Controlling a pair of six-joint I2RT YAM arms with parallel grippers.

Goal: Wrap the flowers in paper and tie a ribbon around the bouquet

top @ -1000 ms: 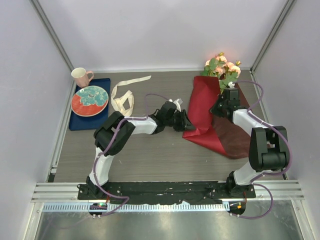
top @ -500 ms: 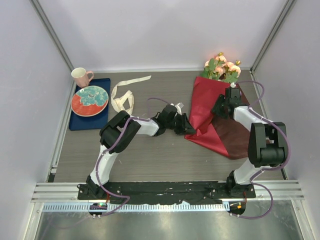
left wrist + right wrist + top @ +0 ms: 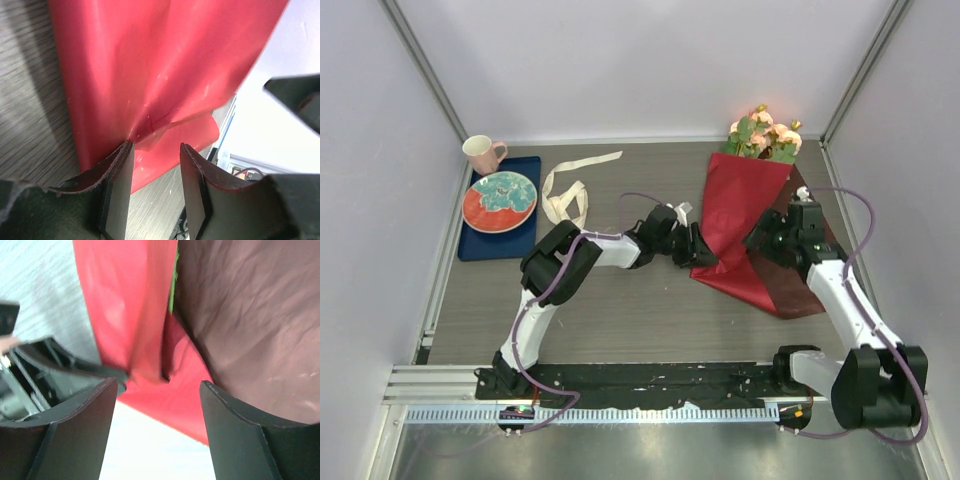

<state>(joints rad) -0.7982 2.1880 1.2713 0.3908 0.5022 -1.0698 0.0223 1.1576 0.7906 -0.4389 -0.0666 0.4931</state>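
Observation:
The flowers (image 3: 762,135), pale pink roses with green leaves, lie at the far right with their stems under the red paper (image 3: 740,210). One bright flap of the paper is folded across the stems over a darker flap (image 3: 800,275). A green stem (image 3: 173,285) shows between the two flaps. My left gripper (image 3: 699,256) (image 3: 156,145) is open at the paper's lower left edge, and its left fingertip (image 3: 126,150) touches a crease. My right gripper (image 3: 770,240) (image 3: 159,385) stands wide open over the paper, holding nothing. The cream ribbon (image 3: 566,195) lies looped at the back left.
A dark blue tray (image 3: 480,240) at the far left carries a red and teal plate (image 3: 500,200), with a pink mug (image 3: 482,153) behind it. Frame posts and white walls close in the table on three sides.
My right gripper has opened and drawn back from near the flowers toward the near side. The bright flap now lies further across the stems. My left gripper has opened a little.

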